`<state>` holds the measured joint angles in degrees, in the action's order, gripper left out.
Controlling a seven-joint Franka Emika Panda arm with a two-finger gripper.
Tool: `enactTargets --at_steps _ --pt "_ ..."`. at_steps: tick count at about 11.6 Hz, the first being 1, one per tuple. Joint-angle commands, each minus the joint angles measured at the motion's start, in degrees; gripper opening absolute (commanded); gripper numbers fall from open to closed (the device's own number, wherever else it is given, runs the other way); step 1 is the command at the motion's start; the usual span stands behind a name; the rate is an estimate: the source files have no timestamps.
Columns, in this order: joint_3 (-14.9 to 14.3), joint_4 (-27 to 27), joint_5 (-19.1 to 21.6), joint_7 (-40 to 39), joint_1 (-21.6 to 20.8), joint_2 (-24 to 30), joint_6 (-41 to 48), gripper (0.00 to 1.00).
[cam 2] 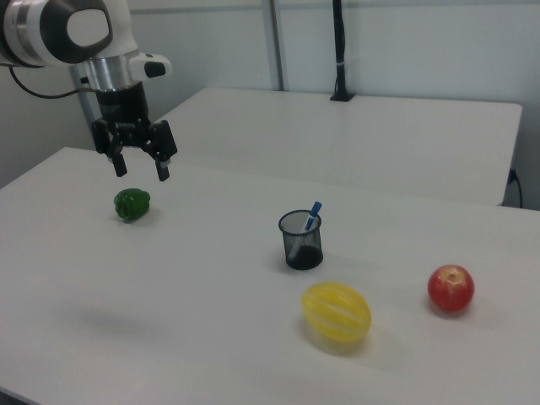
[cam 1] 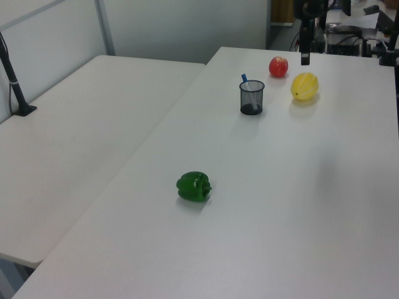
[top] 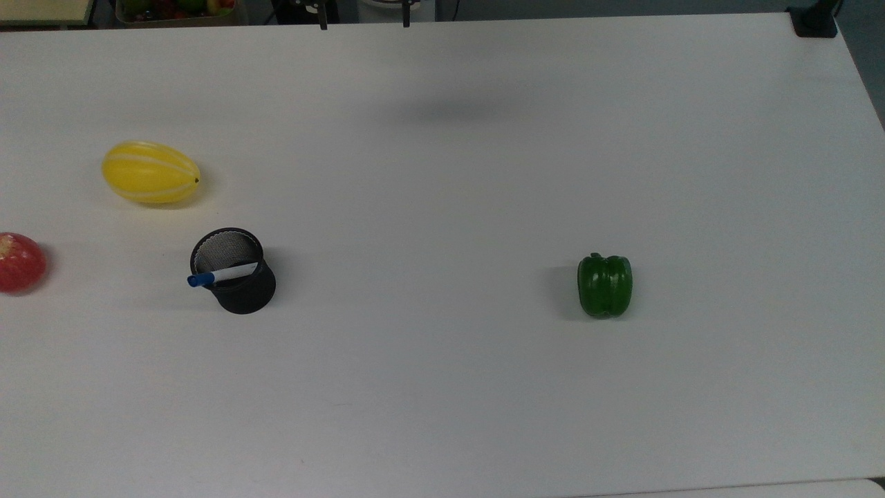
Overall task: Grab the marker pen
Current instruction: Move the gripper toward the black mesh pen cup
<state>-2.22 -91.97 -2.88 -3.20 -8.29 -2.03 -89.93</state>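
The marker pen is white with a blue cap and leans inside a black mesh cup at the top view's left. Its blue cap pokes over the rim. The left view has the pen and cup at the far end of the table. In the right view the pen stands in the cup at the middle. My gripper hangs open and empty well above the table, far to the right view's left of the cup. Its fingertips show at the top view's upper edge, gripper.
A green pepper lies at the top view's right, below and beside the gripper in the right view. A yellow melon and a red apple lie near the cup. A second white table adjoins.
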Motion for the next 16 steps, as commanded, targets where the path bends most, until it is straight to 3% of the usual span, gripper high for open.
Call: enactTargets --at_steps 1,9,16 --pt "-0.5 -0.3 -0.1 -0.1 -0.5 0.4 0.3 1.0" --pt "-0.6 -0.2 -0.2 0.0 -0.1 0.0 0.2 1.0" --pt "-0.6 0.7 -0.1 -0.2 7.6 -0.6 0.1 1.0"
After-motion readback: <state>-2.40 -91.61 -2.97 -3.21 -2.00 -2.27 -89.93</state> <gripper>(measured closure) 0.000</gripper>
